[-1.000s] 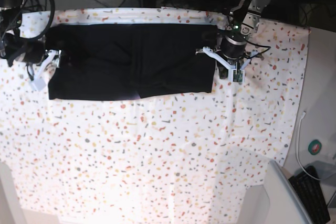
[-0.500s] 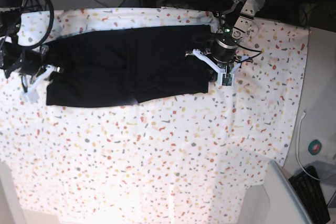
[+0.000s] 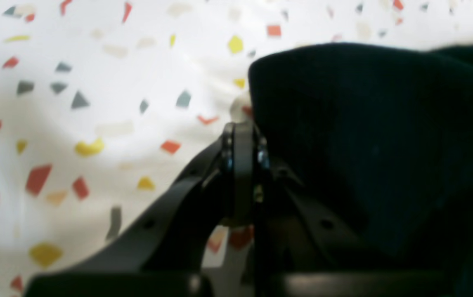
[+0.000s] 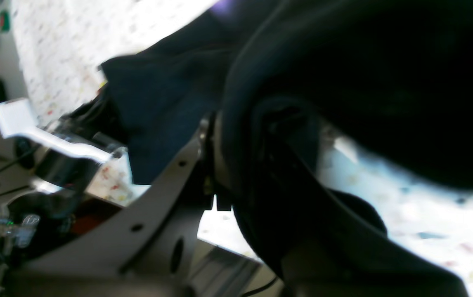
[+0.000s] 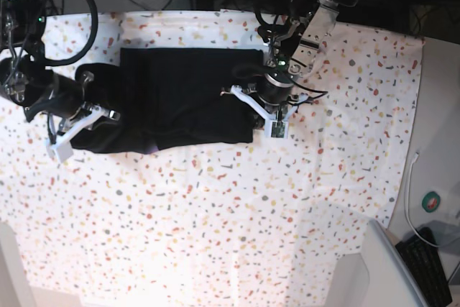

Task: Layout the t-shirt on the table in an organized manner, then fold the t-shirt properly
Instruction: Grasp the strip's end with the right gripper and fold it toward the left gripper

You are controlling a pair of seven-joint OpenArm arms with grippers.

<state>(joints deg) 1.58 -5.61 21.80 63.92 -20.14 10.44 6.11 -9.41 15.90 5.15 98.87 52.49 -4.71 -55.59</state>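
1. The black t-shirt [image 5: 183,98] lies on the far half of the table [image 5: 215,221], which has a white cloth with red, orange, yellow and grey flecks.
2. In the base view the middle part of the t-shirt is flat, with a straight far edge near the far edge of the table. Both of its ends are gathered toward the middle.
3. The left gripper [image 5: 253,98] is at the end of the t-shirt on the right of the base view. In the left wrist view its black fingers [image 3: 240,165] are pressed together, and the dark fabric [image 3: 364,144] rises directly beside them. They clamp the edge of the t-shirt.
4. The fabric at this end stands up from the cloth in a raised fold; speckled cloth shows to the left of it in the left wrist view.
5. The right gripper [image 5: 92,106] is at the other end, on the left of the base view. In the right wrist view its fingers [image 4: 216,165] are closed on a thick bunch of the t-shirt [image 4: 344,82], which hangs around and over them.
6. At this end the fabric makes a rounded dark lump on the cloth.
7. A black keyboard [image 5: 430,264] lies beside the table at the near right corner of the base view, well apart from the t-shirt.
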